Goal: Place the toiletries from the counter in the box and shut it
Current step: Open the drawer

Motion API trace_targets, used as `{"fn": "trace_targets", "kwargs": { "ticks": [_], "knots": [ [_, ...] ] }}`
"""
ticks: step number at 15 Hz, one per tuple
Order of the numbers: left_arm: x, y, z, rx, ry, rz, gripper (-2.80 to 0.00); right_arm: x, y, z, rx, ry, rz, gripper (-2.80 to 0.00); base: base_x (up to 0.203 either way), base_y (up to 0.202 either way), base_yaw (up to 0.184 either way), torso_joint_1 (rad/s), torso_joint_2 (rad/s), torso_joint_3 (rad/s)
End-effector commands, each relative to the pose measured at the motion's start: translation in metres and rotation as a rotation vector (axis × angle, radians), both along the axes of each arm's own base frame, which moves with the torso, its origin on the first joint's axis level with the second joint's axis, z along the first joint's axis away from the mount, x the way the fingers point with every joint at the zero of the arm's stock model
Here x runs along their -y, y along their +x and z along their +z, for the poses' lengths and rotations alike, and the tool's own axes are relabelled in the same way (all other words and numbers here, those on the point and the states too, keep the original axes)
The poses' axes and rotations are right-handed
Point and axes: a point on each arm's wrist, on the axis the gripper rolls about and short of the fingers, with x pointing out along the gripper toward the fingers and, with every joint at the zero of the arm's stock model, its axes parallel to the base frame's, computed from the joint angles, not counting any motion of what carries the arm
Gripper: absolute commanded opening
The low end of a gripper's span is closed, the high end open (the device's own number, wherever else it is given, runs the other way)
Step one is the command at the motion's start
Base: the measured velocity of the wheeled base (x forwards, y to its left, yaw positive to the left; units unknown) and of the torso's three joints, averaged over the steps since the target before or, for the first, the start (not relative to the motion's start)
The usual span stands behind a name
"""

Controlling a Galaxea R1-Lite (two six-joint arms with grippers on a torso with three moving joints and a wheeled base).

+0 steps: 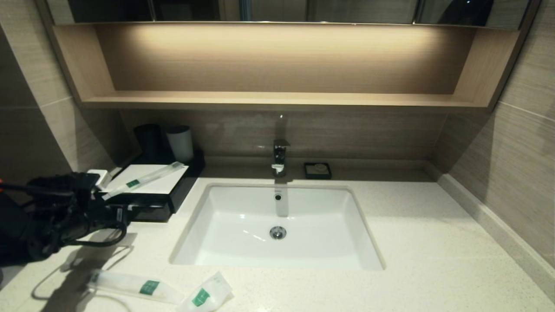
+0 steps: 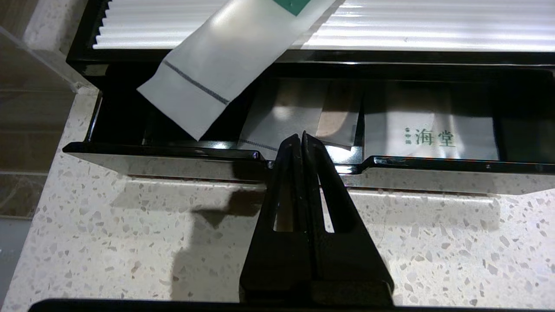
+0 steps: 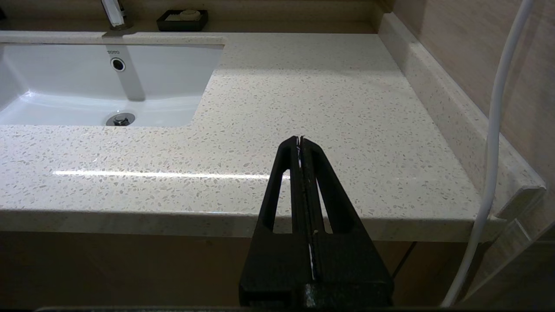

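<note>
My left gripper (image 2: 301, 138) is clenched on nothing, tips pressed together and poised at the drawer's (image 2: 173, 152) front lip, low centre of the wrist view; in the head view it sits at the left edge, just in front of the box (image 1: 173, 197). I judge the closed tips are meant as a hook or pusher on that lip, since the drawer stands pulled out and will need shutting at the end. Inside the drawer lie pale packets (image 2: 433, 134), one printed with green characters. One long sachet (image 1: 145, 178) rests on the box's white top, its near end overhanging the open drawer, probably parked there on its way in. Its long axis runs diagonally, from lower left near my gripper to upper right toward the cups (image 1: 180, 143), green label nearer the lower end. Two more sachets wait on the counter (image 1: 433, 242) at the bottom left of the head view: a long one (image 1: 134, 287) lying nearly level across the frame, and a short wide one (image 1: 206, 294) tilted up to the right, just beside it. The sink (image 1: 277, 225) fills the centre, soap dish (image 1: 318, 170) behind it. My right gripper (image 3: 300, 139) is shut and empty, parked off the counter's front edge.
</note>
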Motion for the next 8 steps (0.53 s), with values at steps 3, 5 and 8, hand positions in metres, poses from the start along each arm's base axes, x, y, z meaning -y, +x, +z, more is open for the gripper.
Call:
{"fn": "trace_targets", "kwargs": {
  "ticks": [3, 5, 8],
  "knots": [
    [0.0045, -0.0016, 0.0047, -0.012, -0.002, -0.015, -2.80, 0.0000, 0.0002, -0.0004, -0.003, 0.000, 0.000, -2.80, 0.000, 0.000, 0.000, 0.000, 0.00, 0.000],
    [0.0055, -0.0036, 0.0079, -0.018, -0.004, -0.016, -2.80, 0.0000, 0.0002, -0.0004, -0.003, 0.000, 0.000, -2.80, 0.000, 0.000, 0.000, 0.000, 0.00, 0.000],
    [0.0063, -0.0064, 0.0117, -0.044, -0.004, -0.021, -2.80, 0.0000, 0.0002, -0.0003, -0.001, 0.000, 0.000, -2.80, 0.000, 0.000, 0.000, 0.000, 0.00, 0.000]
  ]
}}
